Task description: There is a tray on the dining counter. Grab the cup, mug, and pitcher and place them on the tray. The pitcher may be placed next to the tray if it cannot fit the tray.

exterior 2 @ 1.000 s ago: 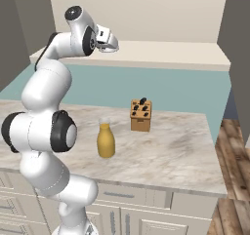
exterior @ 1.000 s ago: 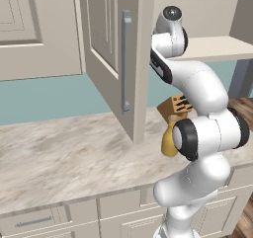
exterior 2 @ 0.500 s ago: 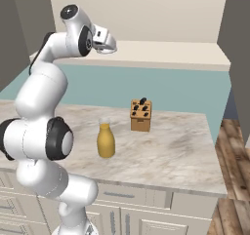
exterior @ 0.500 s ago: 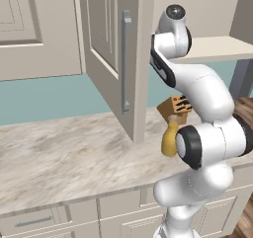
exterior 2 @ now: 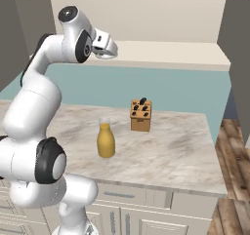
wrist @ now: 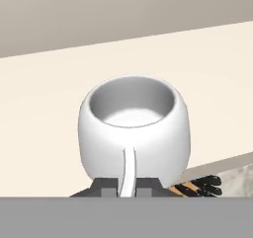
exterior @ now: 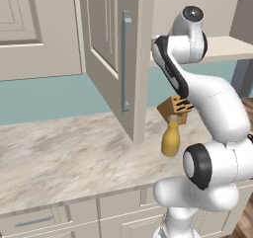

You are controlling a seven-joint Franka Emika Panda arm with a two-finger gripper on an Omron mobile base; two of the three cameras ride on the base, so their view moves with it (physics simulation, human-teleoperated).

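Up in the open cabinet, the tool (wrist: pixel 127 186) pinches the mug's (wrist: pixel 133 131) handle above the marbled counter (exterior 2: pixel 166 146).

A brown knife block (exterior 2: pixel 140 115) stood mid-frame on the marbled counter (exterior 2: pixel 176 151). An open cabinet door (exterior: pixel 116 59) hung at upper centre.

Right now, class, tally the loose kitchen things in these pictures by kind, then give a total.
Mug: 1
Pitcher: 1
Knife block: 1
Total: 3
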